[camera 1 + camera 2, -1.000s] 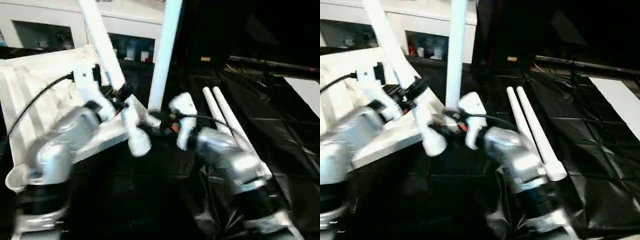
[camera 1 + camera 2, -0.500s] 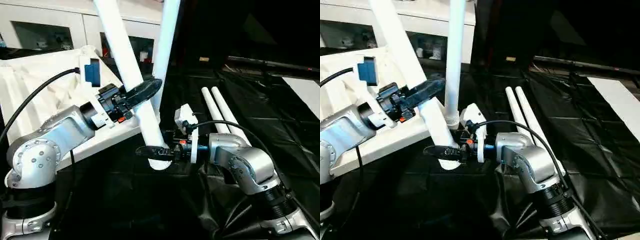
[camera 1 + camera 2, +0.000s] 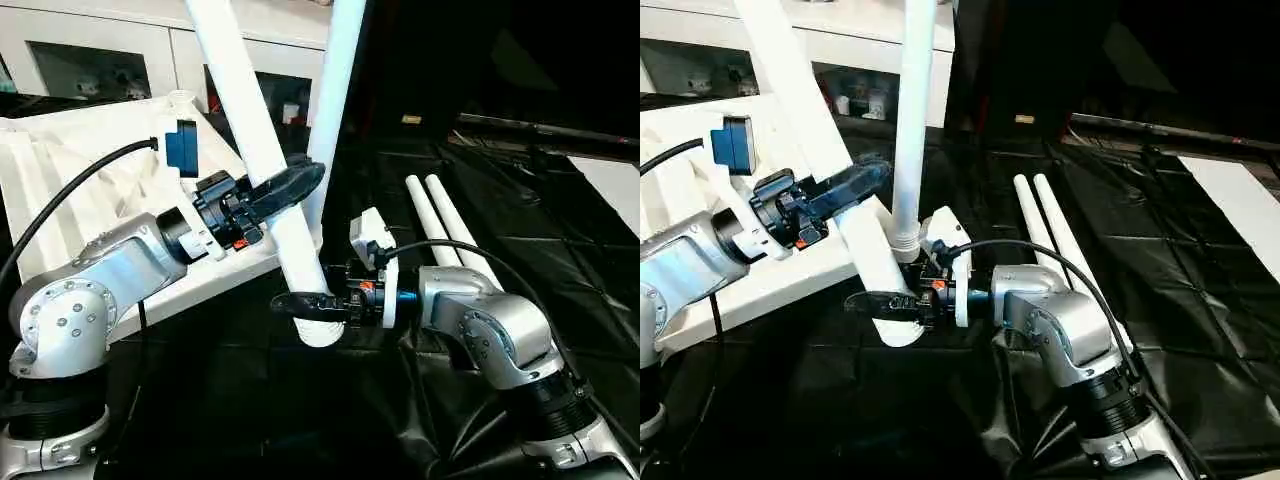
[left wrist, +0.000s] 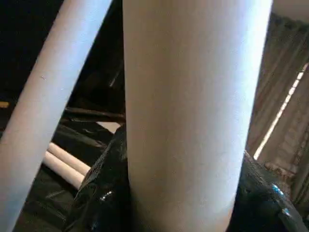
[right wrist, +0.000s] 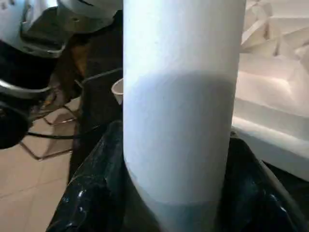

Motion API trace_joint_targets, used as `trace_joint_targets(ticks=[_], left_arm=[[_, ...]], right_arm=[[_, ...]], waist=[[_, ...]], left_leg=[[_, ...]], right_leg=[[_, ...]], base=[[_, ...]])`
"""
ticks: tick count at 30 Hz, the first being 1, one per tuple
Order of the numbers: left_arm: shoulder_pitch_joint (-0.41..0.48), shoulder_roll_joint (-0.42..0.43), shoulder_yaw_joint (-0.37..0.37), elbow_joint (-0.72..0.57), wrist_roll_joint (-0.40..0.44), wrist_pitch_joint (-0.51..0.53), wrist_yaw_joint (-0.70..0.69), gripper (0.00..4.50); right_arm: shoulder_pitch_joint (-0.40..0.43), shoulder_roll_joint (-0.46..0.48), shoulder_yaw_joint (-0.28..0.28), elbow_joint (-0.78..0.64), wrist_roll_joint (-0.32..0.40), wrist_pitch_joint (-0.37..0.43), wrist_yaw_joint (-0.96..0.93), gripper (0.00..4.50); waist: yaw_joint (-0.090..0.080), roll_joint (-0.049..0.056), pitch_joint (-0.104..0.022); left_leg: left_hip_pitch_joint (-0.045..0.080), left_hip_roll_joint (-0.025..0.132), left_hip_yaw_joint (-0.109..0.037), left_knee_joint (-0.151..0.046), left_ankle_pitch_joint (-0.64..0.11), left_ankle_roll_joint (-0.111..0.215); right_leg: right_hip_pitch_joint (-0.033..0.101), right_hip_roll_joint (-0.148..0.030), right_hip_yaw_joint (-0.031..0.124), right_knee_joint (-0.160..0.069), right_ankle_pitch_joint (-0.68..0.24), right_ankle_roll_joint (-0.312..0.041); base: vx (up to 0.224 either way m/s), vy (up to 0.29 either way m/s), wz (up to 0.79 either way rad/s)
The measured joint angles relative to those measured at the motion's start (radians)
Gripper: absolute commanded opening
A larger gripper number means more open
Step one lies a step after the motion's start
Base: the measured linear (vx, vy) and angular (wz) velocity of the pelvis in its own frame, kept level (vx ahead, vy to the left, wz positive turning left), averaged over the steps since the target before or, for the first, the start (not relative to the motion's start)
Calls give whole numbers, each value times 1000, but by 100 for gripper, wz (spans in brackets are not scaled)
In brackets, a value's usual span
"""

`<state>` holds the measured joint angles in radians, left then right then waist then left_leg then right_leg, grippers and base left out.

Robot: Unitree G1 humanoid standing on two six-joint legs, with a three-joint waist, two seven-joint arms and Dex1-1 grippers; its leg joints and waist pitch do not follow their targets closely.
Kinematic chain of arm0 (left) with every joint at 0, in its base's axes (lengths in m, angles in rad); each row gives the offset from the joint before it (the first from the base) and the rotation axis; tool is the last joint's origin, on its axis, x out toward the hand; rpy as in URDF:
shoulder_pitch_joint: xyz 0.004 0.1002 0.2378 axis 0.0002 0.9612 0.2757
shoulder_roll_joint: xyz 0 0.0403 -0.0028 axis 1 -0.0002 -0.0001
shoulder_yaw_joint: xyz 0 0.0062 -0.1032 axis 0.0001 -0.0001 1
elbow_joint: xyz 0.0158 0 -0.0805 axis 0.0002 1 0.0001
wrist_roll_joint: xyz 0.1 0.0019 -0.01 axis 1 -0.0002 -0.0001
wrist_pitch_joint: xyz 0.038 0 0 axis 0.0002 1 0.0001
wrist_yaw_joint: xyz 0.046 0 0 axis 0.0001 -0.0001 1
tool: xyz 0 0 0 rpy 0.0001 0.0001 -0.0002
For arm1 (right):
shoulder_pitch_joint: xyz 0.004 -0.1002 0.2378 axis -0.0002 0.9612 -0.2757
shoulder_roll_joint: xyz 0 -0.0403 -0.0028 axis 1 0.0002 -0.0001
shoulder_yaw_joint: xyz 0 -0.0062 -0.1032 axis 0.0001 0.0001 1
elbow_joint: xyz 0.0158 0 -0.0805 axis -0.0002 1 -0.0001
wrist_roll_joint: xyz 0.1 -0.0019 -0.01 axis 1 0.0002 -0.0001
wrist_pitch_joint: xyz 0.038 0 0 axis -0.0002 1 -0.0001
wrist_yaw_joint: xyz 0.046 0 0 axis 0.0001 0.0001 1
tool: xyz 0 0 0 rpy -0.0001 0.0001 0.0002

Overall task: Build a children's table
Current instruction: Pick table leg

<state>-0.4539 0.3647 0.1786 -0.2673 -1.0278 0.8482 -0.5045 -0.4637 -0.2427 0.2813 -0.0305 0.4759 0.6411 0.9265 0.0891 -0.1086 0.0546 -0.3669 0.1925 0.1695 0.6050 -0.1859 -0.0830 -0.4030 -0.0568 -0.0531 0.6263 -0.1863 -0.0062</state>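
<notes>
The children's table lies upside down at the left, its white ribbed tabletop (image 3: pixel 70 170) facing up. One white leg (image 3: pixel 335 100) stands upright in its near corner socket. A second leg (image 3: pixel 245 90) leans tilted beside it. My left gripper (image 3: pixel 280 190) is shut around the middle of this leg (image 4: pixel 188 111), a black finger (image 4: pixel 101 193) on each side. My right gripper (image 3: pixel 312 305) is shut on the leg's thick lower end (image 5: pixel 183 106), well above the black sheet, its fingers (image 5: pixel 91 193) hugging both sides.
Two loose white legs (image 3: pixel 440 215) lie side by side on the black sheet (image 3: pixel 560 230) behind my right arm. A white glass-door cabinet (image 3: pixel 100 50) stands behind the tabletop. A white panel (image 3: pixel 610 180) lies at the far right.
The right gripper's fingers have drawn in around the tilted leg's lower end. The left gripper keeps its hold on the leg. The head views have steadied.
</notes>
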Motion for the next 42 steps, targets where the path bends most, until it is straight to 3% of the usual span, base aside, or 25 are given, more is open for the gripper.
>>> trace_joint_targets(ticks=[2, 6, 7, 11, 17, 18, 24, 32, 33, 34, 35, 37, 38, 42], left_arm=[[-3, -19, -2, 10, 28, -8, 39, 254], [-21, -46, -16, 18, 114, -40, 170, 267], [-21, -50, -32, 10, 156, -60, 200, 295], [-21, -107, -76, 7, 327, -143, 364, 297], [-28, -200, 0, 57, 311, -117, 535, 297], [-28, -203, 6, 57, 303, -115, 542, 268], [-42, -273, 80, 70, 236, -109, 620, 237], [-50, -332, 104, 73, 215, -126, 649, 180], [-50, -330, 103, 70, 215, -125, 648, 180], [-50, -319, 100, 67, 217, -125, 643, 178], [-50, -313, 98, 64, 217, -123, 638, 178], [-48, -297, 97, 62, 217, -116, 622, 178], [-47, -287, 92, 62, 217, -111, 611, 177], [-47, -200, 60, 57, 201, -64, 496, 177]], right_arm=[[0, 13, -1, 13, -22, -17, -34, 195], [0, 40, 3, 49, -93, -58, -112, 193], [0, 46, 3, 56, -108, -66, -135, 193], [0, 78, 15, 86, -170, -110, -221, 193], [-1, 112, 63, 135, -261, -181, -315, 193], [-2, 115, 65, 139, -269, -187, -319, 193], [-21, 155, 82, 178, -325, -231, -378, 193], [-29, 171, 83, 201, -364, -278, -398, 193], [-29, 172, 83, 201, -364, -281, -398, 193], [-28, 174, 80, 201, -358, -281, -394, 249], [-29, 175, 78, 201, -353, -281, -391, 262], [-31, 182, 57, 199, -318, -287, -375, 262], [-35, 185, 51, 197, -305, -287, -362, 294], [-43, 165, 20, 158, -223, -233, -275, 305]], waist=[[0, 0, 0], [-1, 0, 0], [-1, 0, 0], [-3, 0, 0], [-4, -1, 0], [-4, -1, 0], [-3, -1, 0], [-4, -2, 0], [-4, -2, 0], [-4, -2, 0], [-5, -2, 0], [-6, -2, 0], [-6, -2, 0], [-3, -2, 1]], left_leg=[[0, 0, 0, 0, 0, -1], [0, 0, 0, 0, 1, -2], [0, 0, 0, 0, 1, -2], [-1, 0, 0, 0, 1, -2], [-2, 0, 0, 0, 1, -2], [-2, 0, 0, 0, 1, -2], [-2, 0, 0, 0, 1, -2], [-2, 0, 0, 0, 1, -2], [-2, 0, 0, 0, 1, -2], [-2, 0, 0, 0, 1, -2], [-2, 0, 0, 0, 1, -2], [-2, 0, 0, 0, 1, -2], [-2, 0, 0, 0, 1, -2], [-2, 0, 0, 0, 1, -2]], right_leg=[[0, 0, 0, 0, 0, 0], [0, 0, 0, 0, 0, 0], [0, 0, 0, 0, 0, 0], [0, 0, 0, 0, 0, 0], [-1, 0, 0, 0, 0, 1], [-1, 0, 0, -1, 0, 1], [-1, 0, 0, -1, 0, 1], [-1, 0, 0, -1, -1, 1], [-1, 0, 0, -1, -1, 1], [-1, 0, 0, -1, -1, 1], [-1, 0, 0, -1, -1, 1], [-1, 0, 0, -1, -1, 1], [-1, 0, 0, -1, -1, 1], [-1, 0, 0, -1, -1, 1]], base=[[0, 0, 0], [0, 0, 0], [0, 0, 0], [0, 0, 0], [0, 0, 0], [0, 0, 0], [0, 0, 0], [0, 0, 0], [0, 0, 0], [0, 0, 0], [0, 0, 0], [0, 0, 0], [0, 0, 0], [0, 0, 0]])
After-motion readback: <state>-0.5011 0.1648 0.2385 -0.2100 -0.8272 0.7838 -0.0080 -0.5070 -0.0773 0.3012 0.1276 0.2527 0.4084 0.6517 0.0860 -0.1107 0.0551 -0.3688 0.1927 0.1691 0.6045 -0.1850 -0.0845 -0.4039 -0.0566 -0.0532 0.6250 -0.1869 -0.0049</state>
